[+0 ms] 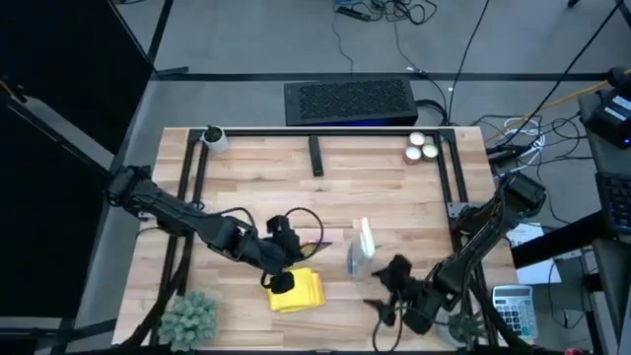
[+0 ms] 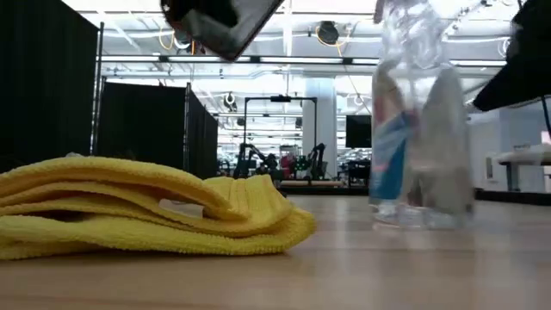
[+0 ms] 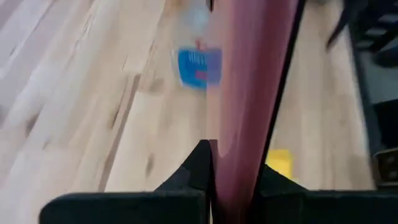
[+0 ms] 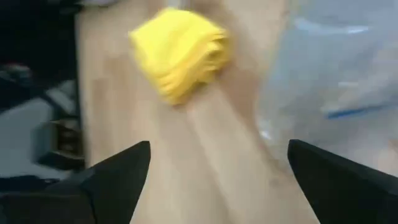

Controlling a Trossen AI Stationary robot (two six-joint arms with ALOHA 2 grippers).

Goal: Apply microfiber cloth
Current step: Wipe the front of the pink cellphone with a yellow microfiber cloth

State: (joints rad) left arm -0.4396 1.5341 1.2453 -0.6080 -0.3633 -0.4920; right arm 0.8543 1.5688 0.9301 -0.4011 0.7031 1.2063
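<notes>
The yellow microfiber cloth [image 1: 301, 291] lies folded on the wooden table near its front edge, also seen in the low view [image 2: 146, 211] and the right wrist view [image 4: 180, 50]. My left gripper [image 1: 286, 256] hangs just over the cloth's left part, shut on a flat dark phone [image 3: 252, 93], which shows tilted above the cloth [image 2: 225, 24]. A clear spray bottle [image 1: 361, 251] with a blue label stands upright right of the cloth. My right gripper [image 1: 389, 284] is open, right of the cloth and near the bottle, and touches nothing. My left gripper pinches the phone's two flat faces at one end [image 3: 235, 177] between its two fingers [image 3: 196, 171]. The phone runs on forward along the fingers. It is lifted clear of the table and tilted over the cloth.
A small green plant [image 1: 189, 318] stands at the near left corner, and several small cans [image 1: 422, 148] at the far right. A pot [image 1: 213, 137] sits at the far left, and a black bar [image 1: 315, 156] lies at the far middle. Black frame rails [image 1: 187, 197] border the table.
</notes>
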